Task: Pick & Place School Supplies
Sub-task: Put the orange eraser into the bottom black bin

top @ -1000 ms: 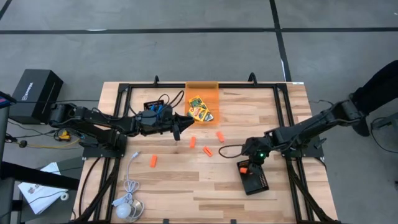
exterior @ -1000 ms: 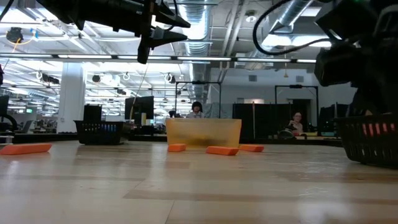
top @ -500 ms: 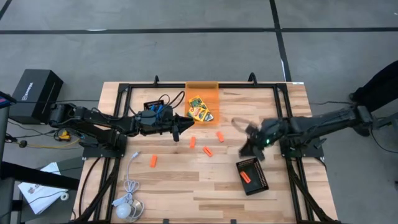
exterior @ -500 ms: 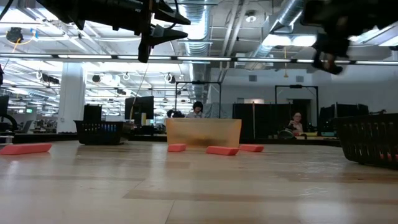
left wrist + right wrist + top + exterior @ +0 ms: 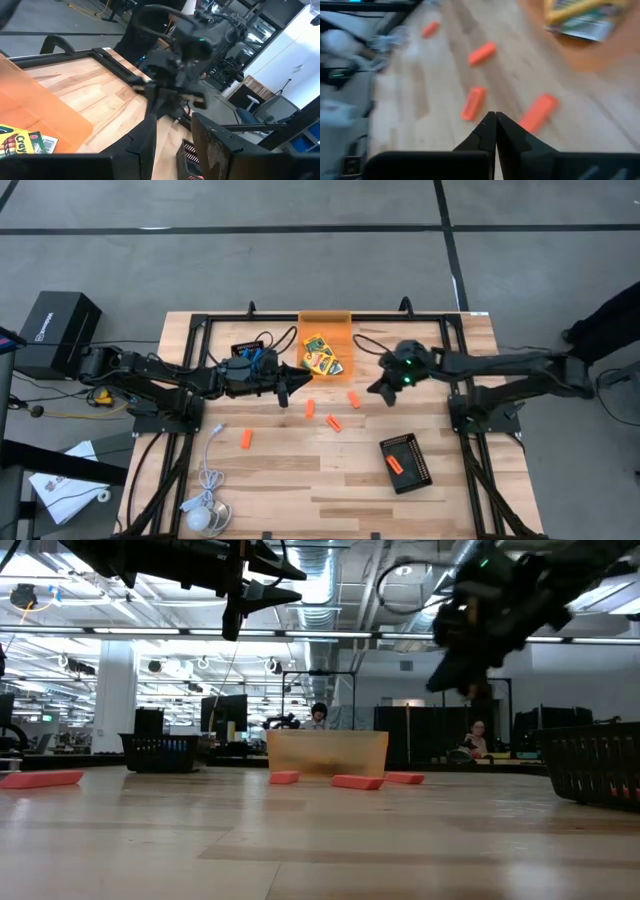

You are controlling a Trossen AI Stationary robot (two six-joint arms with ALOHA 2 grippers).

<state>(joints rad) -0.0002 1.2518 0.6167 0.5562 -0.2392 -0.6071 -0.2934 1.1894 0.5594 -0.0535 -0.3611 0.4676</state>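
Hovering clenched and empty, the right gripper [image 5: 377, 389] sat just at three o'clock of the nearest short orange piece [image 5: 354, 399]; it needed opening before descending. Left gripper [image 5: 288, 385] waited part-open, empty.

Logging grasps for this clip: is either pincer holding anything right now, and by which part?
Nothing is held. The right pincer is shut and empty above the orange pieces; the left pincer hovers open, empty.

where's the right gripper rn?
High view: the right gripper hangs shut over the table's right-centre, just right of the orange bin and beside the nearest orange piece; the black tray lies nearer the front.
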